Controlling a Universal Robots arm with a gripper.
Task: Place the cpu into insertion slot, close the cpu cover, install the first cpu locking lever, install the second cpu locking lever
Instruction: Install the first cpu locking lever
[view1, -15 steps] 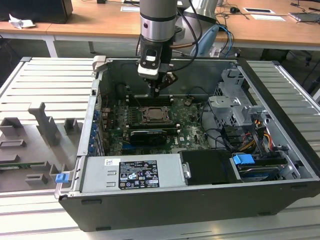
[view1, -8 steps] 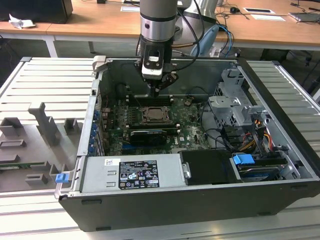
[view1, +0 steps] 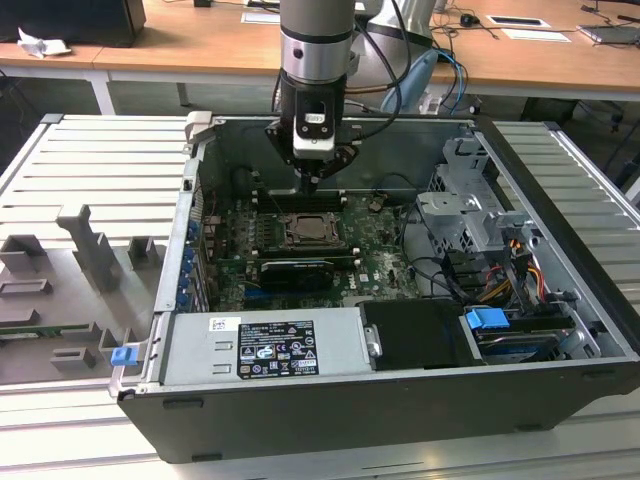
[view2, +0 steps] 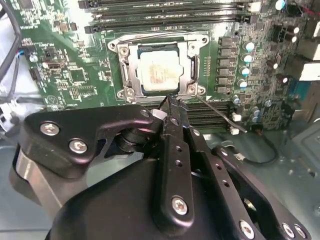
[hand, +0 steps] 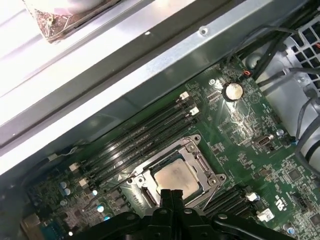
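The cpu (view2: 159, 70) (hand: 176, 176) lies flat in the insertion slot (view1: 308, 232) on the green board, pale metal top facing up. The cpu cover (view2: 129, 60) (hand: 200, 165) lies down around it as a silvery frame, and the chip shows through its window. One thin locking lever (view2: 220, 112) sticks out slantwise from a socket corner, off the board. My gripper (view1: 312, 180) (view2: 172, 102) (hand: 172, 194) hangs just above the socket's edge, its fingers shut together with nothing between them.
The socket sits between black memory slots (view2: 165, 15) and a black graphics card (view1: 295, 270). A power supply (view1: 265, 345) fills the case front, and a grey drive cage (view1: 470, 215) with cables (view1: 480, 270) fills the exterior view's right. A grey fixture tray (view1: 80, 260) lies outside the case.
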